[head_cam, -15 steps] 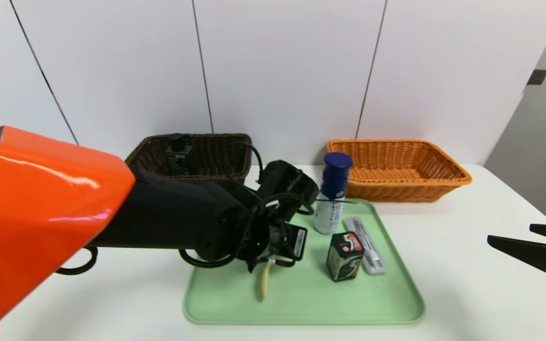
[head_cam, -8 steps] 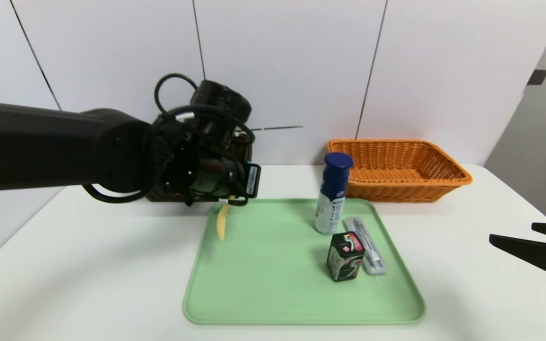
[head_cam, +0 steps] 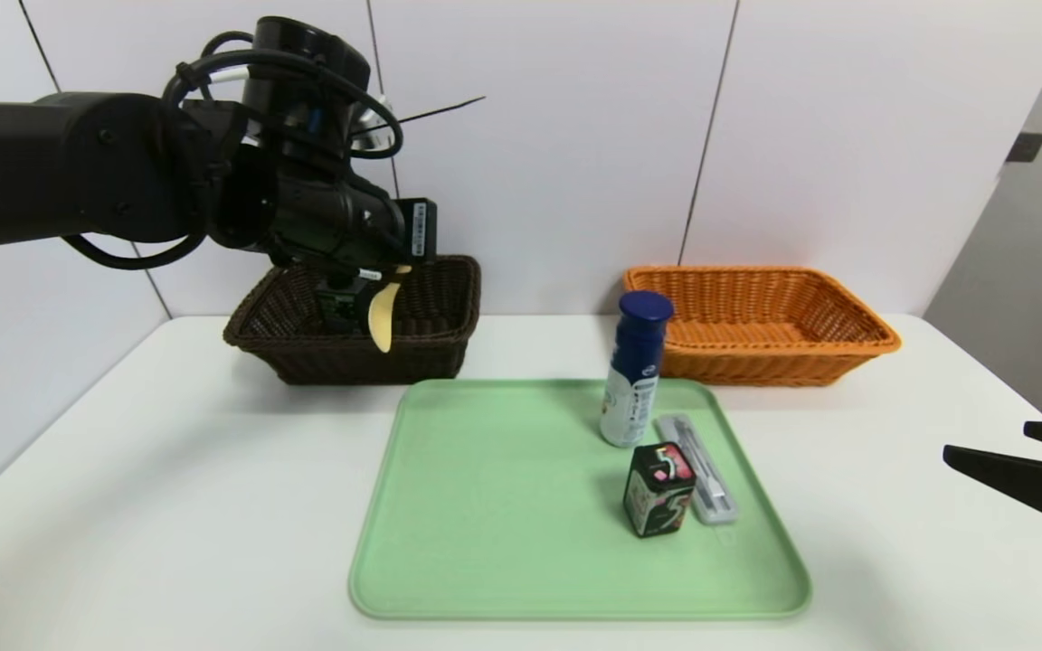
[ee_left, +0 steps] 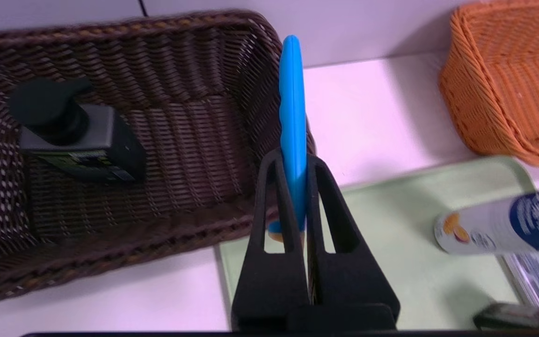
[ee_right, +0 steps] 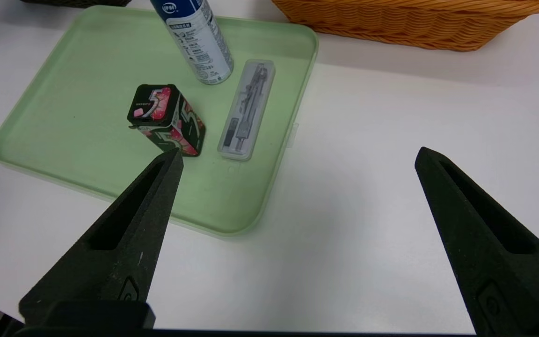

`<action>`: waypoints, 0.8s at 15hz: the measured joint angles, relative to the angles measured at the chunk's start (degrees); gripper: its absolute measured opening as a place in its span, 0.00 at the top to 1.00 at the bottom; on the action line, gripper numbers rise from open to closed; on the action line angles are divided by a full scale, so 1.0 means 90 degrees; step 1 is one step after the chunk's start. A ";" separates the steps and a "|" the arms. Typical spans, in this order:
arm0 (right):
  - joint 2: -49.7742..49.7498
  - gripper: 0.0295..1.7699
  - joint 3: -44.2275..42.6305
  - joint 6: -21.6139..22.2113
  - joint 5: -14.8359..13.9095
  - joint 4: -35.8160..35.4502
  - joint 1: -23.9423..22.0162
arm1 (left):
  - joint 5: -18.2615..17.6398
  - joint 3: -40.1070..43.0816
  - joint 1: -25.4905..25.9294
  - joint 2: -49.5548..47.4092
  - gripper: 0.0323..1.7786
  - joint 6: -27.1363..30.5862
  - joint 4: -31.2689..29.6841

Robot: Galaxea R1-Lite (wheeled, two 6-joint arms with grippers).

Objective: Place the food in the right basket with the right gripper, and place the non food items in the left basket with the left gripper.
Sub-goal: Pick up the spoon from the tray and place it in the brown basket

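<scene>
The left tool (ee_left: pixel 293 187) clenched the blue-handled utensil (ee_left: pixel 292 131) above the dark brown basket's (head_cam: pixel 254 316) near rim, toward the table's far-left corner. Best release lay farther inside, clear of the black bottle (ee_left: pixel 75 135).

Bottle (head_cam: pixel 337 298) in left basket (head_cam: pixel 431 348)

White table (head_cam: pixel 168 506) carries three things directly — dark brown woven basket (head_cam: pixel 421 348) back left, orange woven basket (head_cam: pixel 761 362) back right, green tray (head_cam: pixel 503 542) in front, between them
</scene>
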 joint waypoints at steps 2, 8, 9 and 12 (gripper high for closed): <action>-0.0031 0.03 0.0003 0.0000 0.0001 0.0004 -0.0001 | -0.0009 -0.0253 0.0247 0.0211 0.97 -0.0022 -0.0005; -0.0050 0.03 0.0000 -0.0003 0.0001 0.0003 0.0015 | 0.0003 -0.0792 0.0637 0.0882 0.97 -0.0255 -0.0005; -0.0050 0.03 0.0000 0.0000 -0.0005 0.0007 0.0015 | -0.0005 -0.0826 0.0681 0.0970 0.97 -0.0248 -0.0008; -0.0050 0.03 0.0008 0.0000 0.0001 0.0007 0.0011 | -0.0005 -0.1108 0.0798 0.1261 0.97 -0.0223 -0.0008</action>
